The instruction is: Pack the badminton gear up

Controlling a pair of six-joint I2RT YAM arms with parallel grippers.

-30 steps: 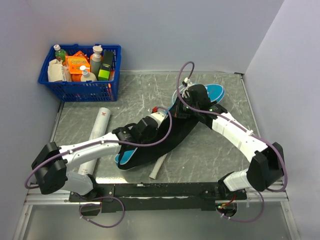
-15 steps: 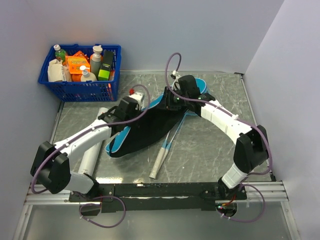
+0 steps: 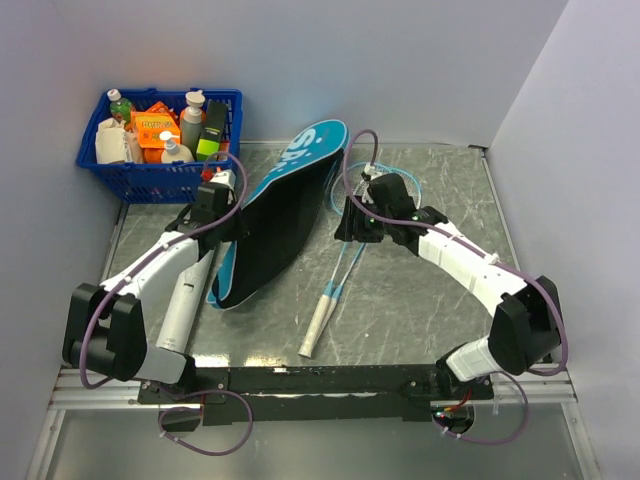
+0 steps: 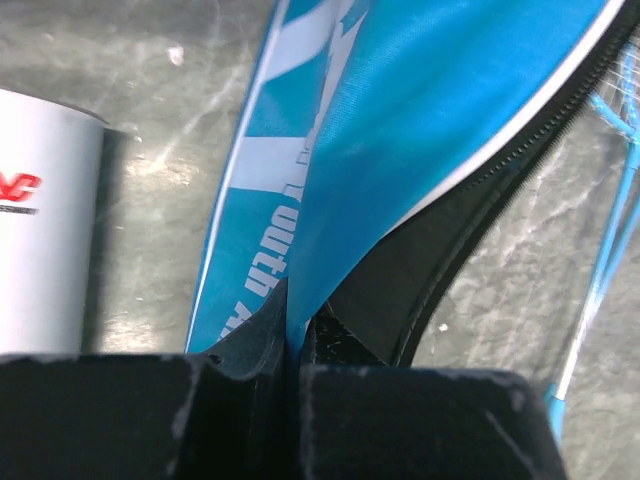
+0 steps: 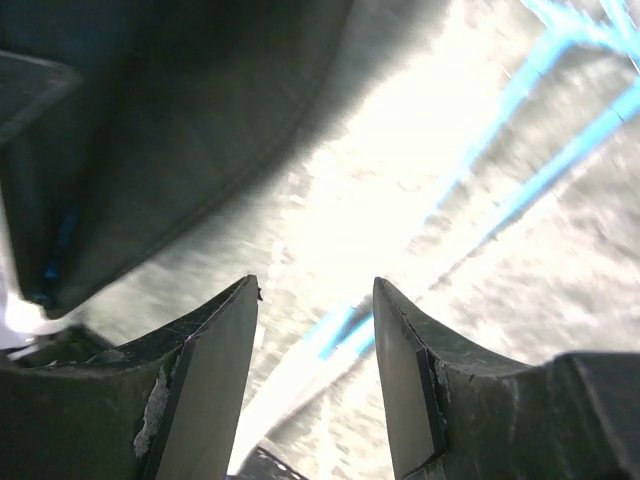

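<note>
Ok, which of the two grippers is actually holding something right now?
The left gripper: its jaws are pinched shut on the edge of the teal cover. The right gripper stands open above the rackets, gripping nothing.

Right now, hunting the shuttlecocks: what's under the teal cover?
The left hand pinches the teal cover, tilted up. The rackets lie uncovered to its right, the white tube left. The table beneath is hidden; no shuttlecocks show.

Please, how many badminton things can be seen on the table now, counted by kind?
racket: 2
racket cover: 1
white tube: 1
Total: 4
</note>
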